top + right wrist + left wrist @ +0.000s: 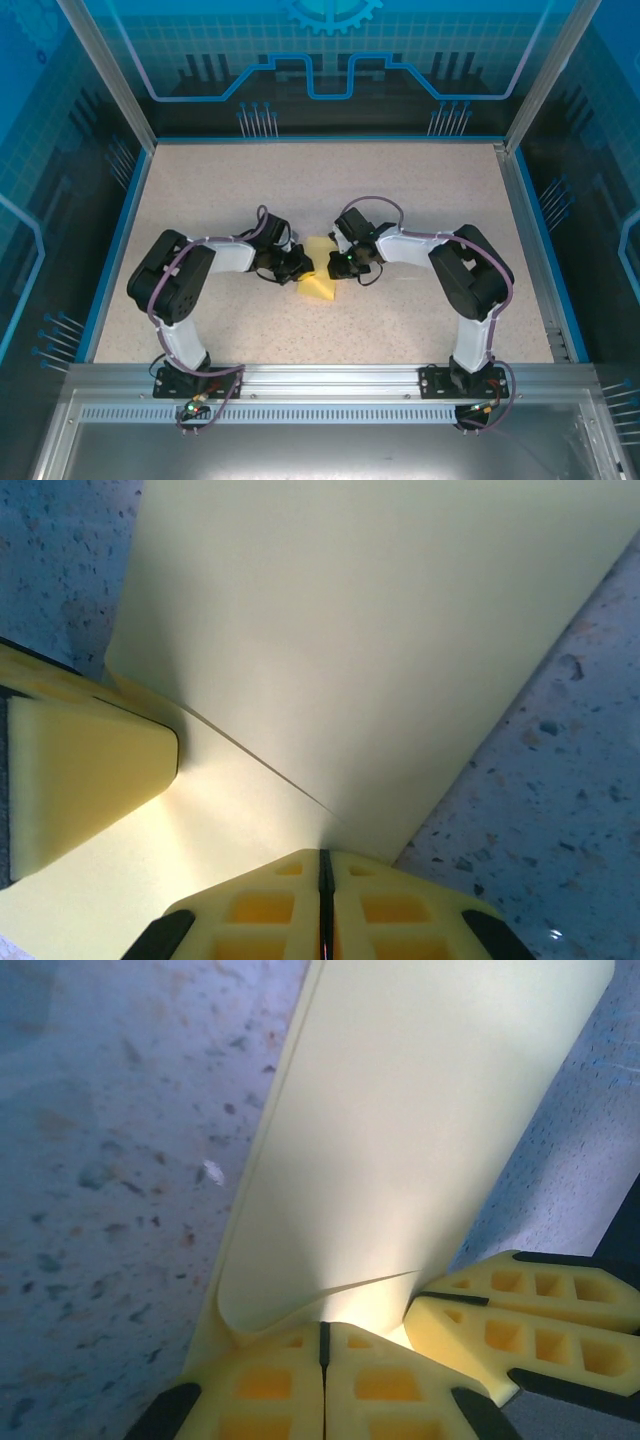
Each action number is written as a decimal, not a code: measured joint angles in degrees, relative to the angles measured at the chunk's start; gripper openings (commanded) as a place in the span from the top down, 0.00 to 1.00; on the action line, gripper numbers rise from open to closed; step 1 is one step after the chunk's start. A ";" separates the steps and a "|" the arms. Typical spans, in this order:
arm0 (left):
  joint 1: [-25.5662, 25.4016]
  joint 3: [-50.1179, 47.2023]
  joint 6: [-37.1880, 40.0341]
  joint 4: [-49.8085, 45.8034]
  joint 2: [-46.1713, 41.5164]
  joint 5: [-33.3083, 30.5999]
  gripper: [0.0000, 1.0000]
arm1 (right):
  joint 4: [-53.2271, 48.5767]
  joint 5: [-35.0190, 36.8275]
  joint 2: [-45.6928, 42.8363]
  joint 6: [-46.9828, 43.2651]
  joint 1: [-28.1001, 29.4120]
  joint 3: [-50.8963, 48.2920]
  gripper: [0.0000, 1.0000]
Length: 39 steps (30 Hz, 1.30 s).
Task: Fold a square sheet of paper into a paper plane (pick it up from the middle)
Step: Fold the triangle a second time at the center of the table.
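- The paper [318,289] was mid-table [430,200], part-folded, between both arms.
- The left claw [323,1345] and right claw [323,865] were both clamped shut on it.
- It looked featherlight, thin and floppy, so easy to crumple. I'd pinch it near the crease.
- Matte yellow sheet with sharp edges, speckled table.

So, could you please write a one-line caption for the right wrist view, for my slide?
The right gripper, shut on the partly folded yellow sheet of paper, with the speckled table behind.
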 measured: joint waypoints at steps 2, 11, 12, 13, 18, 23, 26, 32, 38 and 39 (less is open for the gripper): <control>0.48 -0.57 0.33 0.37 -0.33 -0.04 0.92 | -0.13 0.00 0.07 0.00 0.00 0.09 0.91; 2.71 -3.56 1.42 4.17 -1.33 1.03 0.94 | -0.17 0.02 0.17 0.00 0.00 0.15 0.91; 2.89 -3.82 1.42 4.28 -1.64 0.79 0.94 | -0.17 0.00 0.17 0.00 0.00 0.15 0.91; 3.19 -4.33 1.42 4.50 -2.21 0.17 0.94 | -0.17 0.02 0.17 0.00 0.00 0.15 0.91; 4.76 -8.15 1.36 6.49 -7.28 -3.89 0.93 | -0.17 0.00 0.17 0.02 0.00 0.13 0.91; 4.11 -8.59 1.38 9.14 -11.45 -4.33 0.93 | -0.15 0.00 0.17 0.02 0.00 0.13 0.91; 1.75 -6.75 1.53 7.78 -11.10 -4.37 0.93 | -0.15 0.00 0.17 0.04 0.00 0.13 0.91; -3.48 -0.92 2.97 2.86 -6.97 -5.88 0.94 | -0.15 0.00 0.20 0.02 0.00 0.13 0.91; -3.56 -0.74 2.95 0.48 -4.22 -6.29 0.95 | -0.15 -0.02 0.20 0.04 0.00 0.13 0.91; -3.56 -0.74 2.95 0.33 -3.89 -6.27 0.96 | -0.15 -0.02 0.20 0.04 0.00 0.15 0.91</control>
